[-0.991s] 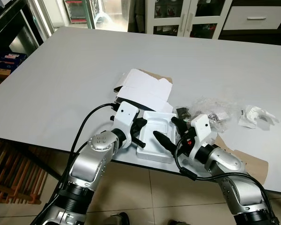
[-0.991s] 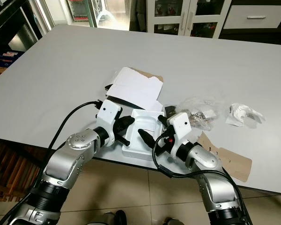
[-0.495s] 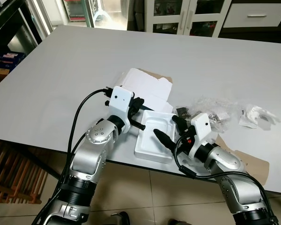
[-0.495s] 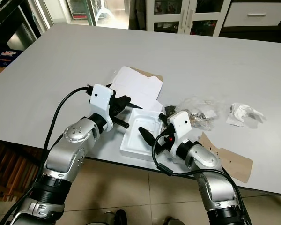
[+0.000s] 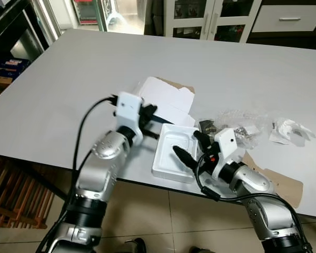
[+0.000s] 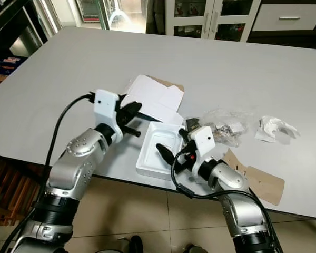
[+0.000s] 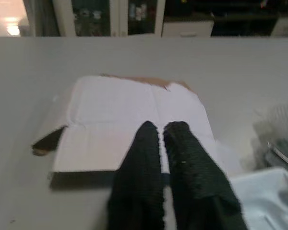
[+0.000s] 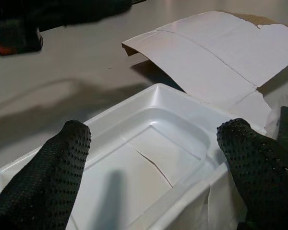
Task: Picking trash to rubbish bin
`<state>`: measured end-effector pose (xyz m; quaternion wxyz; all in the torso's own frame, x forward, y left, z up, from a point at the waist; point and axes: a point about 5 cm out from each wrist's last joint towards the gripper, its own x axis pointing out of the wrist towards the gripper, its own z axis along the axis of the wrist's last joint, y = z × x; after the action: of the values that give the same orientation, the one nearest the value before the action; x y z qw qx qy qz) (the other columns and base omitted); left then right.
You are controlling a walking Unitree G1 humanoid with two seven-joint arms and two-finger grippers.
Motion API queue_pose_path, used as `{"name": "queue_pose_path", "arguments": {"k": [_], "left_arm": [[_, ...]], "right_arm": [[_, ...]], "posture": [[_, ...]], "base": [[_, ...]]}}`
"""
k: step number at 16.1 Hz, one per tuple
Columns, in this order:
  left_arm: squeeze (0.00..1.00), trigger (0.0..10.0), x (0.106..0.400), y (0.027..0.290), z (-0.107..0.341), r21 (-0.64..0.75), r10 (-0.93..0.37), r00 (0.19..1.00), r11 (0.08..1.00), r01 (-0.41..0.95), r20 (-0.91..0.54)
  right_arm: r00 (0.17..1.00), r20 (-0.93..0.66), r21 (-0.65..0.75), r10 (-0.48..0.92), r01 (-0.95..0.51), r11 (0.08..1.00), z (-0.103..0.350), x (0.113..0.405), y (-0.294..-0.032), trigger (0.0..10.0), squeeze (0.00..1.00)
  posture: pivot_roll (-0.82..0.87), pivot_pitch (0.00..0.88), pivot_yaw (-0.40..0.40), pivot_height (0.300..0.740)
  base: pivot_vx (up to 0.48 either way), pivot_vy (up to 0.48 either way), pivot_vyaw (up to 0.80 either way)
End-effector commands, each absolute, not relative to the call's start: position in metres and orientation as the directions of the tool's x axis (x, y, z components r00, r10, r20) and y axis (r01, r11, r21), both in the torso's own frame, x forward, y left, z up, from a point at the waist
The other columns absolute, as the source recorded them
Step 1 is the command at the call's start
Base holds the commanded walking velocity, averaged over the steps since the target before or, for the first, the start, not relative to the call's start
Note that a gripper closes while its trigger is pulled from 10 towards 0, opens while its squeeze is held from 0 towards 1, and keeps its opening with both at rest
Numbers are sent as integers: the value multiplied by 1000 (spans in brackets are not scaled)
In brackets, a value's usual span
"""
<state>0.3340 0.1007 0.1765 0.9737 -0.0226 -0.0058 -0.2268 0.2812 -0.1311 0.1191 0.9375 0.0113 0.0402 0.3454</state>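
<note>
A white foam tray (image 5: 168,158) lies at the table's near edge. My right gripper (image 5: 191,147) is open at the tray's right side, and in the right wrist view its fingers (image 8: 53,177) spread across the tray (image 8: 149,153), one at each side. My left gripper (image 5: 149,112) is shut with nothing in it. It hovers over the near edge of a flattened white card box (image 5: 166,97), just left of the tray. In the left wrist view the two fingertips (image 7: 146,136) meet over the white card (image 7: 115,115).
Crinkled clear plastic wrap (image 5: 234,121) with small dark bits lies right of the tray. Beyond it sits crumpled white paper (image 5: 289,129). A brown card piece (image 5: 276,182) hangs at the near right edge. The grey table (image 5: 52,105) stretches wide to the left and back.
My left gripper has left the tray's left edge and risen back toward the white card box. The right gripper and the tray have stayed where they were.
</note>
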Motion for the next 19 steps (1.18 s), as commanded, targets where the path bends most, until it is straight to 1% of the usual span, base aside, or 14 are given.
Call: {"name": "queue_pose_path", "arguments": {"k": [1, 2, 4, 8, 9, 11, 14, 19], "left_arm": [[1000, 10000, 337, 105, 180, -80, -422, 906, 903, 423, 26], [1000, 10000, 339, 108, 181, -96, -408, 913, 908, 408, 22], [1000, 10000, 340, 109, 182, -130, -436, 900, 891, 435, 26], [1000, 10000, 339, 108, 179, -146, -453, 892, 881, 449, 10], [1000, 10000, 338, 106, 177, -135, -460, 888, 880, 455, -4], [1000, 10000, 336, 100, 167, -32, -477, 878, 879, 476, -51], [1000, 10000, 331, 97, 164, -69, -513, 858, 857, 511, -28], [1000, 10000, 333, 109, 159, -49, -496, 867, 868, 494, -45]], "right_arm": [[763, -68, 49, 643, -641, 766, 118, 282, -132, 10000, 0], [763, -68, 49, 643, -641, 766, 118, 282, -132, 10000, 0], [763, -66, 47, 643, -642, 766, 118, 283, -131, 10000, 0], [763, -64, 44, 643, -641, 766, 119, 283, -131, 10000, 0], [763, -65, 43, 643, -641, 766, 119, 283, -132, 10000, 0], [765, -64, 43, 641, -639, 768, 119, 283, -132, 10000, 0], [768, -63, 43, 638, -636, 770, 119, 283, -132, 10000, 0], [769, -66, 42, 636, -634, 772, 119, 283, -134, 10000, 0]], "posture": [[-64, 121, 81, 740], [-61, 118, 81, 740], [-65, 114, 82, 740], [-67, 111, 82, 740], [-67, 112, 82, 740], [-67, 114, 81, 740], [-68, 118, 81, 740], [-65, 125, 79, 740]], "base": [[0, 0, 0], [0, 0, 0], [0, 0, 0], [0, 0, 0], [0, 0, 0], [0, 0, 0], [0, 0, 0], [0, 0, 0]]}}
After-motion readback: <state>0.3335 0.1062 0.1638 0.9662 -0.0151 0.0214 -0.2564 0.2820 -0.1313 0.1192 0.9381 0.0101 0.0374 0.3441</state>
